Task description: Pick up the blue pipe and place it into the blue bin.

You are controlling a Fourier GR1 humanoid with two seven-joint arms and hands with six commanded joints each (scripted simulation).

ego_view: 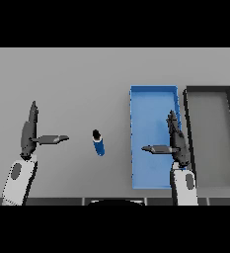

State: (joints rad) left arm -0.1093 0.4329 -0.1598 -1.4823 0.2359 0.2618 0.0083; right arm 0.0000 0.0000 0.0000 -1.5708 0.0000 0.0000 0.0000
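The blue pipe (98, 142) is standing on the grey desk (77, 79), between the two hands and touching neither. At the left, the left hand (29, 134) is hovering with fingers straight and thumb pointing right toward the pipe (released, grasping nothing). Right of the pipe, the blue bin (153, 99) is sitting, and the right hand (175, 141) is hanging over it, fingers straight, released. Farthest right, a dark grey bin (210, 90) is sitting just beside the blue one.

You saw the right hand (175, 143) covering part of the blue bin (153, 91), and the grey bin (210, 91) at three o'clock was cut off.
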